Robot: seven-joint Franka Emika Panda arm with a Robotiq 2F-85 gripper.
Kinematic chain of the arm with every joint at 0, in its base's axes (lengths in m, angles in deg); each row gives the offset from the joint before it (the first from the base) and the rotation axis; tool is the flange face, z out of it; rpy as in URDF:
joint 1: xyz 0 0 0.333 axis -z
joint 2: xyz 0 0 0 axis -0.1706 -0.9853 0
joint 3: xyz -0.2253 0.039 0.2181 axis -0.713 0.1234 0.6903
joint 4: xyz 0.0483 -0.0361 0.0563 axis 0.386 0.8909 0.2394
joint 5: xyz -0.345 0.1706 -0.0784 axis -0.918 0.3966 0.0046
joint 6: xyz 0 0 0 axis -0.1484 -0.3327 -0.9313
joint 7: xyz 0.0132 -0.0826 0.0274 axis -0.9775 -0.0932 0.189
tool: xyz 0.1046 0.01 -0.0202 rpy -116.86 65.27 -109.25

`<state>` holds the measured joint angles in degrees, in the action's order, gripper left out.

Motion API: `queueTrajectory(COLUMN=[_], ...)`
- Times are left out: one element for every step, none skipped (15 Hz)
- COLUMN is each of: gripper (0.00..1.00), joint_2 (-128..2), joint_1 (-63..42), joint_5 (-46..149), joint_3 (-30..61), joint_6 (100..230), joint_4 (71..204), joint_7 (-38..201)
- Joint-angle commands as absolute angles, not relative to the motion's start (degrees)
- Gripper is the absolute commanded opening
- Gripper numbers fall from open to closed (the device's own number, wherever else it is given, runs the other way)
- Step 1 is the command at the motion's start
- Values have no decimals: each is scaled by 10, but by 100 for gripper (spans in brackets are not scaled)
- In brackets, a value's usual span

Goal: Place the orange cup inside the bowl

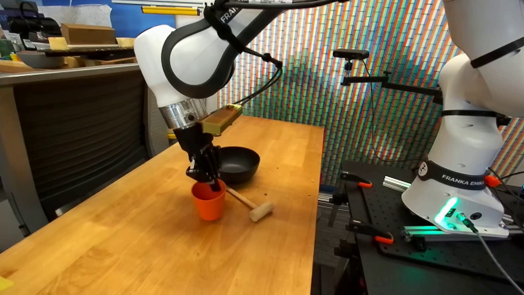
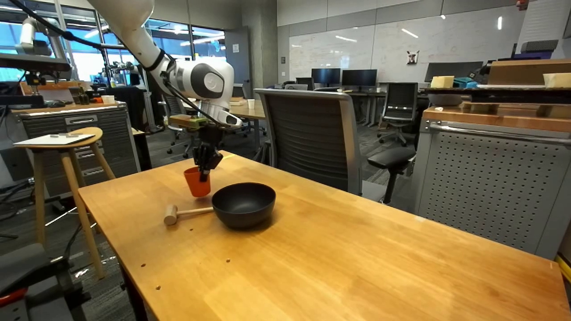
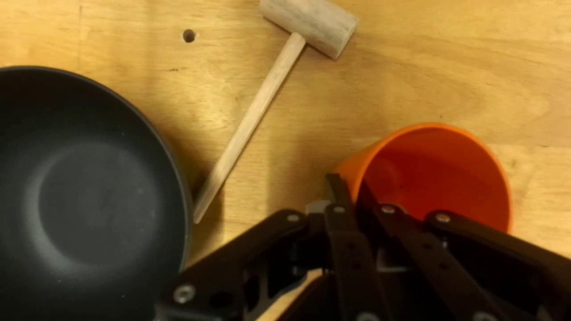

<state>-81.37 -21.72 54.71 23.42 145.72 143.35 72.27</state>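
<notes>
Orange plastic, plain and smooth, round at the mouth and tapering to a narrower foot: that's the cup (image 1: 209,207), leaning a little, and the fingers (image 3: 343,223) are clamped on its wall, one inside the rim, one outside. It's above the table, near the bowl and outside it. Now the bowl (image 2: 243,218), broad, round, matte black, soft sheen circling its flat floor. Between the two, pale wood: the mallet (image 3: 267,92), stubby cylinder head, slim straight handle, its end just beside the bowl's rim. Beneath, the table (image 2: 357,249), honey-coloured, grain showing, with small dark holes (image 3: 188,35). Higher up, the arm (image 1: 200,57), glossy white with black trim.

Harder to see: in the wrist view the fingers cover part of the cup's mouth, the frame cuts the bowl at left and below, and the mallet's head is clipped on top. Whether the cup's foot touches wood, can't tell.
</notes>
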Motion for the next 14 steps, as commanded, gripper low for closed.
queueTrajectory(gripper=[3, 3, 3, 3, 3, 3, 3, 3, 3, 3, 3, 3, 3, 3], joint_2=[-721, -698, -676, -657, -641, -628, -620, -613, -613, -615, -623, -631, -644, -656], joint_1=[-205, -200, -195, -189, -185, -180, -174, -171, -165, -160, -155, -151, -146, -141], joint_5=[552, 552, 552, 553, 547, 547, 548, 542, 545, 548, 551, 556, 561, 571], joint_3=[210, 201, 193, 186, 179, 174, 170, 167, 165, 165, 164, 164, 164, 165], joint_6=[1466, 1469, 1473, 1476, 1477, 1476, 1473, 1474, 1473, 1474, 1476, 1478, 1480, 1480], joint_4=[1497, 1512, 1524, 1535, 1544, 1551, 1557, 1564, 1568, 1571, 1571, 1571, 1568, 1565], joint_7=[677, 662, 647, 633, 617, 604, 593, 579, 570, 565, 561, 559, 560, 565])
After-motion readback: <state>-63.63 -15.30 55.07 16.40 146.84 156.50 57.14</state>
